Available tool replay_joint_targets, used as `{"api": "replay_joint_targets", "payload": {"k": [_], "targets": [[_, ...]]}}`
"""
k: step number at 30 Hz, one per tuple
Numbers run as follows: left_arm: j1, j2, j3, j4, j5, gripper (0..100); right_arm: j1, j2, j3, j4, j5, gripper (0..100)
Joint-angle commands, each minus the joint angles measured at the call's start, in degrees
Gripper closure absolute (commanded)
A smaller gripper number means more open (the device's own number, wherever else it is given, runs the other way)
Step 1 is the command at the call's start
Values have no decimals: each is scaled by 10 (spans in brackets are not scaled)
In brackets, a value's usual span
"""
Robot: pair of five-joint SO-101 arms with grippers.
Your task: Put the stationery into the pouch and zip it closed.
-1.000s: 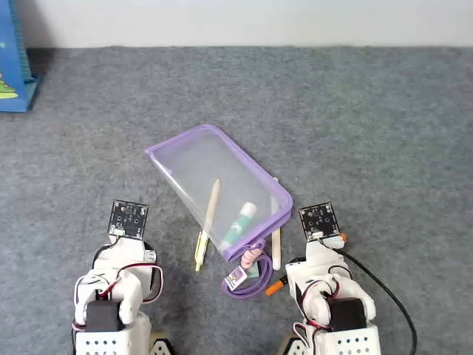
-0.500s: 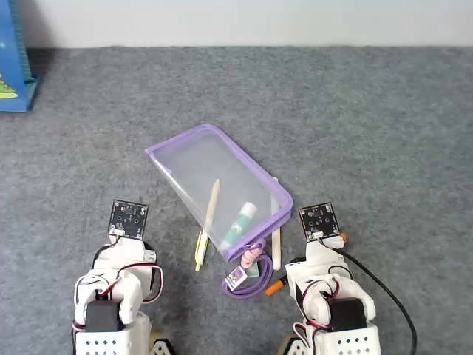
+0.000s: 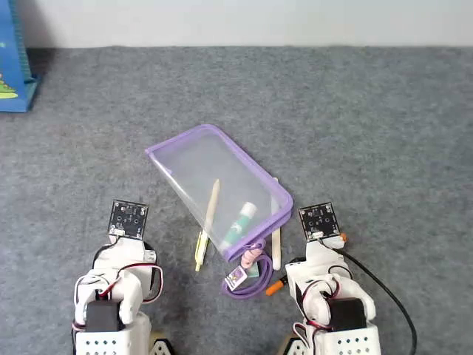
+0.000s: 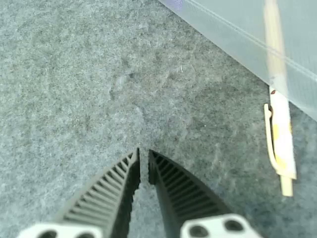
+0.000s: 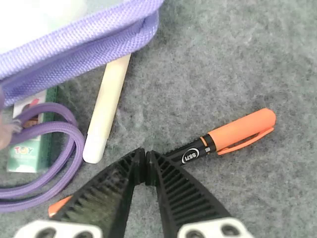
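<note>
**Both grippers closed and empty, stationery lying partly outside the pouch**

Nearest to the arms' bases, the left gripper is hanging low over the grey carpet. Its jaws are pressing together and are holding nothing. The right gripper is hanging in the same way, with its jaws meeting at the tips and nothing between them.

Just beside the tips of the right gripper, an orange marker is lying flat on the carpet, and its black barrel is passing under the closed jaws. A little farther out, a cream stick is lying near the marker without touching it. Its far end is resting against the purple edge of the pouch. A purple strap is curling in a loop next to the stick, and a small tag is lying by the loop.

On the left arm's side, a yellow pen is lying on the carpet well apart from the left gripper, with one end just at the pouch's edge.

Farther out, in the high view, the clear pouch is lying flat and diagonal between the two arms. Through its clear wall, a green and white glue tube and a thin wooden stick are showing side by side. I cannot tell whether the zip is open.

At the far left edge, a blue box is standing.
</note>
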Motion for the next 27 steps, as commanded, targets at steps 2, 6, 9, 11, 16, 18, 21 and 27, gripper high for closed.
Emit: {"api": "replay_joint_targets", "payload": {"k": [2,6,9,11,16,18,21,27], "targets": [[-2,-5,-6,2,-3,959,2,-7,10,3,6,990],[-2,-5,-6,2,-3,959,2,-7,10,3,6,990],[-2,-5,-6,2,-3,959,2,-7,10,3,6,990],[-2,-5,-6,2,-3,959,0,-7,10,3,4,990],[-2,-5,-6,2,-3,959,4,-7,2,4,11,990],[-2,-5,-6,2,-3,959,8,-7,-17,8,35,990],[-2,-5,-6,2,-3,959,44,-7,-25,2,99,990],[-2,-5,-6,2,-3,959,40,-8,-75,7,94,990]]}}
